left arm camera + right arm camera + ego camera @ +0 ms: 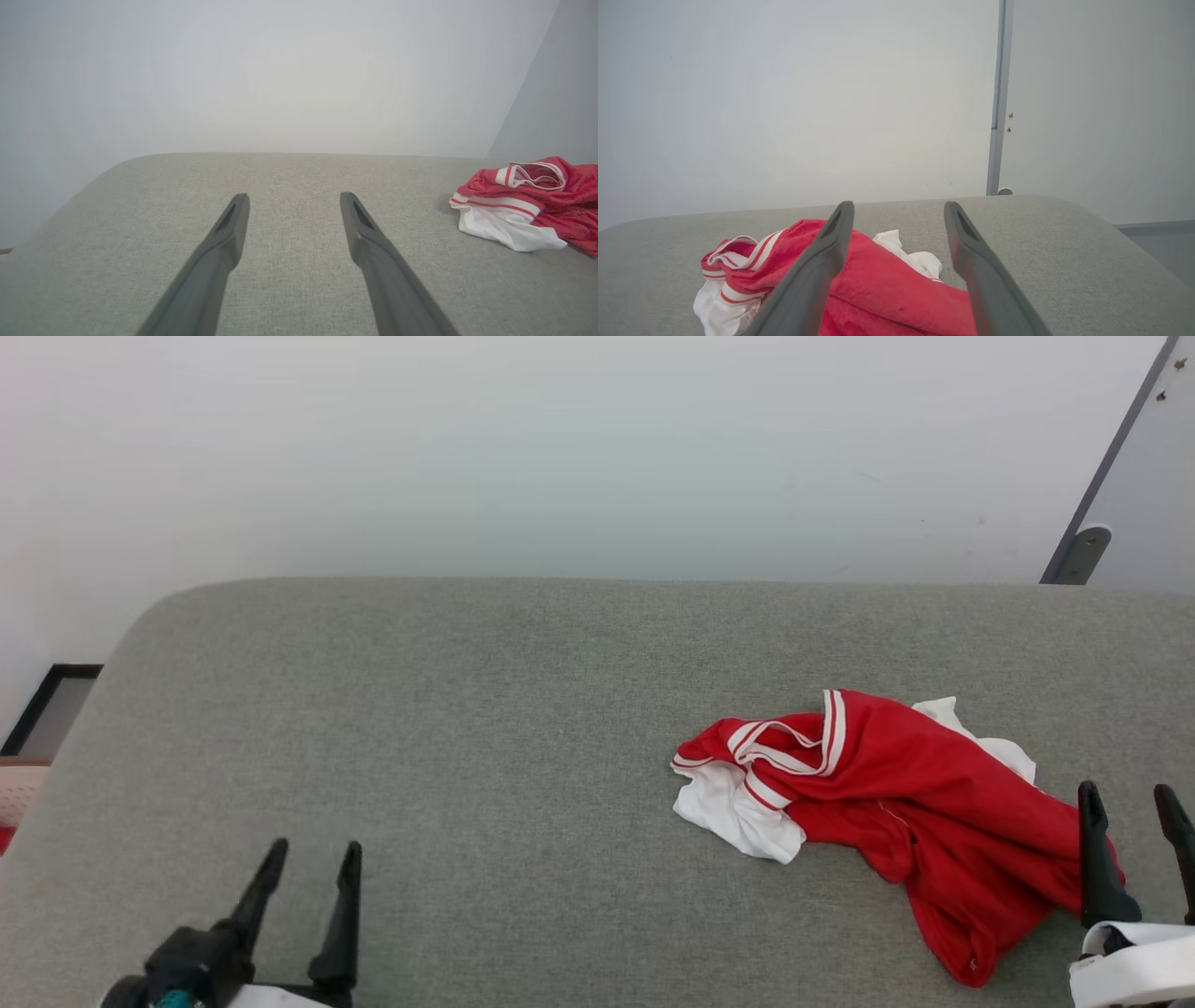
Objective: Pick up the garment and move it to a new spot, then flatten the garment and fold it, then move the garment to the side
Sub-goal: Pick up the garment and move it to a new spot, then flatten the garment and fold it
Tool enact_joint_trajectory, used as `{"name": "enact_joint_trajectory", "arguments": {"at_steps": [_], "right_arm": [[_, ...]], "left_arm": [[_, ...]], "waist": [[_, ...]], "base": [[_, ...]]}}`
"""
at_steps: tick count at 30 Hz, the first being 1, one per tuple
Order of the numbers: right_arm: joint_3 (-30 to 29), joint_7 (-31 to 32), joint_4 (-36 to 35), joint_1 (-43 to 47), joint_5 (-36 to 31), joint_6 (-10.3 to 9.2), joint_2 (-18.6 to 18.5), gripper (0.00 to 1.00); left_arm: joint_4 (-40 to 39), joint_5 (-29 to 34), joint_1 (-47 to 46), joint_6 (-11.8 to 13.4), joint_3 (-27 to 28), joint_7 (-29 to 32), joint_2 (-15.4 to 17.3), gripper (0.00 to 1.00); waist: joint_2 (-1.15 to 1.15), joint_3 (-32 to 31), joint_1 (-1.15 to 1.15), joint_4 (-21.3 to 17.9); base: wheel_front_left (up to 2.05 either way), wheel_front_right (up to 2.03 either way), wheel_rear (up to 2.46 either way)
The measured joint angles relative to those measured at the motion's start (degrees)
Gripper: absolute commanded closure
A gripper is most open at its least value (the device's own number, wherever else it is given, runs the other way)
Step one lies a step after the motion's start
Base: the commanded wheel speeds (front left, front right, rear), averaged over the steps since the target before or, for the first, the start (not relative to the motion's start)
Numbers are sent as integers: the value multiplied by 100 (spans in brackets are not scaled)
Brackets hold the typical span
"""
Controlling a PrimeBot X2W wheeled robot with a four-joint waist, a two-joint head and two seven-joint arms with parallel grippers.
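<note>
The garment (896, 793), red with white sleeves and red-and-white striped trim, lies crumpled on the right part of the grey padded table (485, 728). Its lettering is hidden in the folds. My right gripper (1131, 807) hovers open at the garment's right edge, and the right wrist view has the red cloth (887, 289) lying under and between its spread fingers. Far to the left, near the front edge, my left gripper (313, 863) stands open over bare fabric. From the left wrist the garment (528, 205) sits off to the right, well apart from that gripper (294, 205).
The table's rounded back edge meets a plain white wall (560, 457). A grey door frame with a stopper (1083, 546) stands at the back right. Beyond the table's left corner are a dark-framed object (47, 709) and a pale perforated one (19, 789).
</note>
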Motion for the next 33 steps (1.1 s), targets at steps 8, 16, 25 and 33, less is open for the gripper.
{"name": "enact_joint_trajectory", "arguments": {"at_steps": [8,16,25,33], "right_arm": [[-89,0,-180,24,-20,0,73,0],[-89,0,-198,53,-20,0,103,0],[-85,0,-210,89,-20,0,125,0],[-59,1,-235,71,-20,0,172,0]], "left_arm": [[-322,301,219,-52,303,0,-316,0],[-310,365,286,-79,367,0,-411,0],[-338,371,309,-85,330,0,-443,0],[-366,247,335,-85,91,0,-427,0]], "waist": [[0,-2,0,-35],[0,-38,0,-44],[0,-44,0,-68],[0,-5,0,-96]], "base": [[0,0,0],[0,0,0],[0,0,0],[0,0,0]]}}
